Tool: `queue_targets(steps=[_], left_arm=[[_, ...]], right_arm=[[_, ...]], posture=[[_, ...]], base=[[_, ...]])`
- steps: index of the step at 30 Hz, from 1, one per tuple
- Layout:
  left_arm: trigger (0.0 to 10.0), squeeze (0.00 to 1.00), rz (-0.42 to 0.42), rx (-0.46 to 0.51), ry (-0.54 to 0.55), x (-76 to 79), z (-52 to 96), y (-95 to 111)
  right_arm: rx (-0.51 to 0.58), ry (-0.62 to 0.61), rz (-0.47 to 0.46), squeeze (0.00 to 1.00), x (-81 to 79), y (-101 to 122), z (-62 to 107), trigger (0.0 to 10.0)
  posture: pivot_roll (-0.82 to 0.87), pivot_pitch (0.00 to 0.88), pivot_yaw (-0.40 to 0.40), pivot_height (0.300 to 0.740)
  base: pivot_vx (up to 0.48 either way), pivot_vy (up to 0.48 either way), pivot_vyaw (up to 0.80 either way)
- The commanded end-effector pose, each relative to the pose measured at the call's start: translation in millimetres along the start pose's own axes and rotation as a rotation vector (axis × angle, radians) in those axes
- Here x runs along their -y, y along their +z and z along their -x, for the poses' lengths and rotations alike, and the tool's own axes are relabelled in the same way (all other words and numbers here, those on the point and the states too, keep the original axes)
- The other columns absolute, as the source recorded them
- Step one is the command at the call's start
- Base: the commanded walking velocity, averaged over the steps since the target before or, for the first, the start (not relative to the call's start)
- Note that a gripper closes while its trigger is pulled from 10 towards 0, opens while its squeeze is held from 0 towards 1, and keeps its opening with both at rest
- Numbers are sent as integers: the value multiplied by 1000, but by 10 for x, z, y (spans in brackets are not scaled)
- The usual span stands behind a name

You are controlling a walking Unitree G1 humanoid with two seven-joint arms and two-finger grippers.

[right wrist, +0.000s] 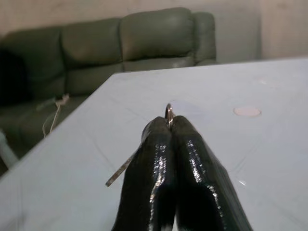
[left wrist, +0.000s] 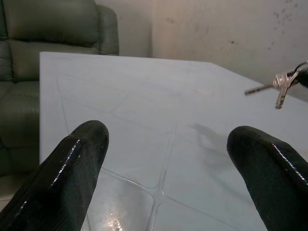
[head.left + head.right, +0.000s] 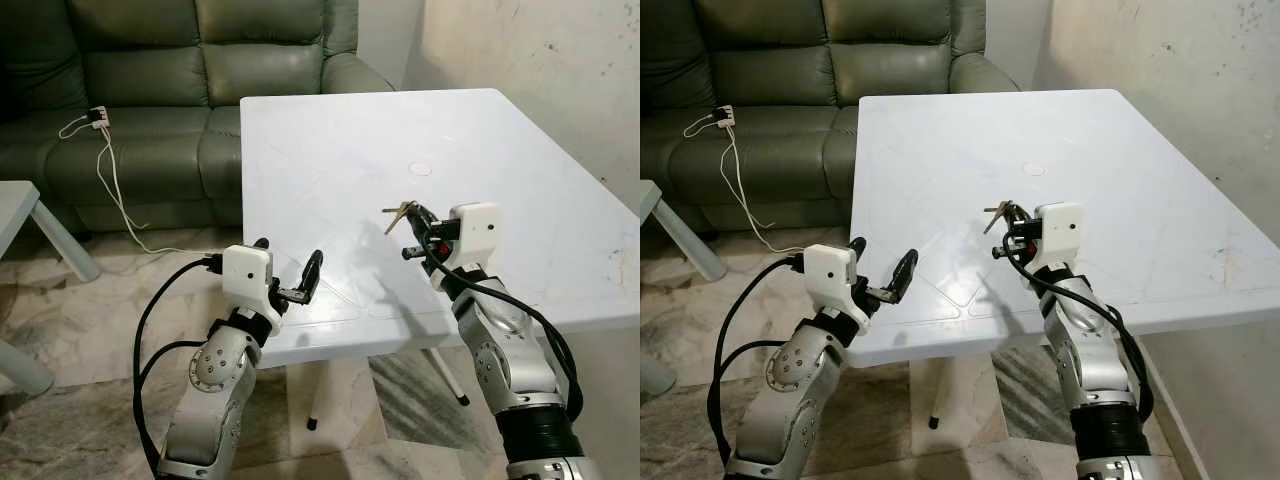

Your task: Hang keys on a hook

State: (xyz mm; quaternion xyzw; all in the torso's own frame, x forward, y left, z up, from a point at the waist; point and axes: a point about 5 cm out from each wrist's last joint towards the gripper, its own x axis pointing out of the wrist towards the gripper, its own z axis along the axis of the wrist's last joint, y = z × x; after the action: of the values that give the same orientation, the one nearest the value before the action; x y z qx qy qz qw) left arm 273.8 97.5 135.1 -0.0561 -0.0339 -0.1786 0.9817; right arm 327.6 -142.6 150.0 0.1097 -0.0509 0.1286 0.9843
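**Keys pinched in my right claw above the desk**

My right claw (image 3: 418,226) is clenched on the keys (image 3: 398,213), its two fingers (image 1: 192,163) pressed together with the key ring poking out at their tips. The keys hang in the air over the white desk (image 3: 330,150), clear of its top, and throw a shadow on the surface below. One key blade sticks out sideways from the fingers toward my left.

My left claw (image 3: 288,270) sits released, fingers spread wide, at the near edge of the desk on my left side, well apart from the keys. Through its wrist camera I see the keys (image 2: 281,86) hanging across the desk.

A small round mark (image 3: 421,169) lies on the desk beyond the keys. Behind the desk stands a green sofa (image 3: 180,80) with a white cable (image 3: 110,170) trailing off its seat to the floor.
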Motion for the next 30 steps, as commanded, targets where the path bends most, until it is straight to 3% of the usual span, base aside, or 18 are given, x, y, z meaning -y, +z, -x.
queue_targets(steps=[1, 5, 6, 8, 10, 13, 14, 17, 20, 21, 30], left_arm=[[10000, 0, 8, 3, 6, 1, -22, 26], [10000, 0, 64, 29, 49, -61, -68, 93], [10000, 0, 108, 47, 86, -113, -93, 140], [10000, 0, 119, 59, 104, -142, -102, 170], [10000, 0, 131, 70, 115, -166, -111, 201], [10000, 0, 128, 89, 129, -213, -117, 249], [10000, 0, 139, 93, 137, -230, -121, 260], [10000, 0, 125, 102, 153, -275, -132, 293], [10000, 0, 75, 130, 178, -371, -150, 376], [10000, 0, 54, 148, 198, -445, -152, 432], [10000, 0, 31, 194, 228, -584, -111, 512]], right_arm=[[15, -30, -55, 0, 54, 65, -14, 10000], [45, -73, -368, 0, 113, 162, 21, 10000], [109, -94, -385, 0, 137, 227, 45, 10000], [118, -101, -378, 0, 137, 230, 60, 10000], [140, -150, -507, 0, 155, 215, 76, 10000], [153, -89, -214, 0, 78, 258, 98, 10000], [170, -60, -155, 0, 46, 277, 110, 10000], [153, -92, -206, 0, 67, 245, 121, 10000], [160, -84, -90, 0, 71, 273, 155, 10000], [170, -62, 4, 0, 55, 293, 174, 10000], [148, -76, 188, 0, 109, 217, 231, 10000]], posture=[[57, 19, -62, 740], [52, 11, -58, 740], [52, 7, -58, 740], [52, 4, -56, 740], [53, 2, -56, 740], [51, 0, -54, 740], [51, 0, -54, 740], [50, 0, -52, 740], [53, 0, -54, 740], [53, 0, -54, 740], [56, 0, -58, 740]], base=[[0, 0, 0], [0, 0, 0], [0, 0, 0], [0, 0, 0], [0, 0, 0], [0, 0, 0], [0, 0, 0], [0, 0, 0], [0, 0, 0], [0, 0, 0], [0, 0, 0]])
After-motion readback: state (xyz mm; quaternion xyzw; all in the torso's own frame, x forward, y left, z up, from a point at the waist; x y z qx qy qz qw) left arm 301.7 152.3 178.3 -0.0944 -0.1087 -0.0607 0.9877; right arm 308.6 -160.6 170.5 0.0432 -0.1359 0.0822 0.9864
